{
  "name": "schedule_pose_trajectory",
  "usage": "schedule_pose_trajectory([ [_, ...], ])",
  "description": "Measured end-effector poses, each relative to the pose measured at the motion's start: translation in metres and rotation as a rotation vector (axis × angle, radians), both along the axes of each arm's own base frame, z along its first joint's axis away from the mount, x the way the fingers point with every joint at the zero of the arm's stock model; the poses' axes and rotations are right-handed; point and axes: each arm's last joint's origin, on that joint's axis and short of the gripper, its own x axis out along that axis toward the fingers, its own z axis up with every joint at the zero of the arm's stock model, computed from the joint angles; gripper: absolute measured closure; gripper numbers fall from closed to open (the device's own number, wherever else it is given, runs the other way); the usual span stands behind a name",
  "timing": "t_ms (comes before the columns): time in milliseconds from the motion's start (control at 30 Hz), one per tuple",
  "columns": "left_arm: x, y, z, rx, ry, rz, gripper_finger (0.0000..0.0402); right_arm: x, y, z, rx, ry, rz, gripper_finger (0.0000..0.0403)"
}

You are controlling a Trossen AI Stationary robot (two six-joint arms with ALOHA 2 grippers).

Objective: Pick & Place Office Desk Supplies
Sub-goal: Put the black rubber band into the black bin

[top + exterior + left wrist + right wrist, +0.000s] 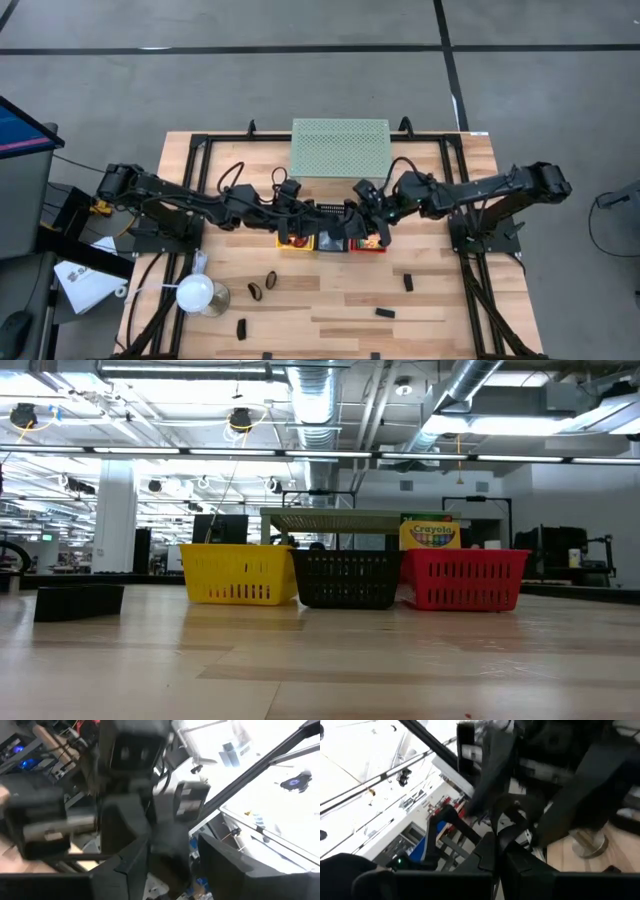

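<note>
A: High view first: how many supplies lie loose on the counter [440,310]?

B: Two ring bands [262,285] near the lamp-like object [195,293], and three black clips [385,313] spread to the near left and right. Three baskets: yellow [238,573], black [346,579], red [463,579], with one crayon box [431,535] standing in the red one.

A: How should they handle?

B: Probably light. Bands look soft, so pinch across the rim; clips are likely stiff, so take them by the long sides.

A: Grippers?

B: Left gripper [292,236] and right gripper [378,235] hang over the baskets; I can't tell their state.
</note>
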Motion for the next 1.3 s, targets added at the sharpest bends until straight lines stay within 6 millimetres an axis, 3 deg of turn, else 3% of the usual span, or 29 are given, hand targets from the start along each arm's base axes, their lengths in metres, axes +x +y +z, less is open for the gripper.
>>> schedule_pose_trajectory([
  [167, -0.0003, 0.0003, 0.0008, -0.003, -0.003, 0.005, 0.0221, -0.0004, 0.0040, -0.0008, -0.001, 0.004, 0.014, 0.0403],
  [833, -0.0001, 0.0004, 0.0002, -0.002, 0.003, 0.009, 0.0226, 0.0004, 0.0003, -0.0001, -0.012, -0.010, -0.039, 0.0403],
  [1067, -0.0001, 0.0006, 0.0001, -0.002, 0.004, 0.010, 0.0253, 0.0004, 0.0001, 0.0004, -0.010, -0.015, -0.050, 0.0403],
  [1300, -0.0001, 0.0006, 0.0002, -0.005, 0.004, 0.017, 0.0319, 0.0006, -0.0003, 0.0003, -0.008, -0.014, -0.067, 0.0403],
])
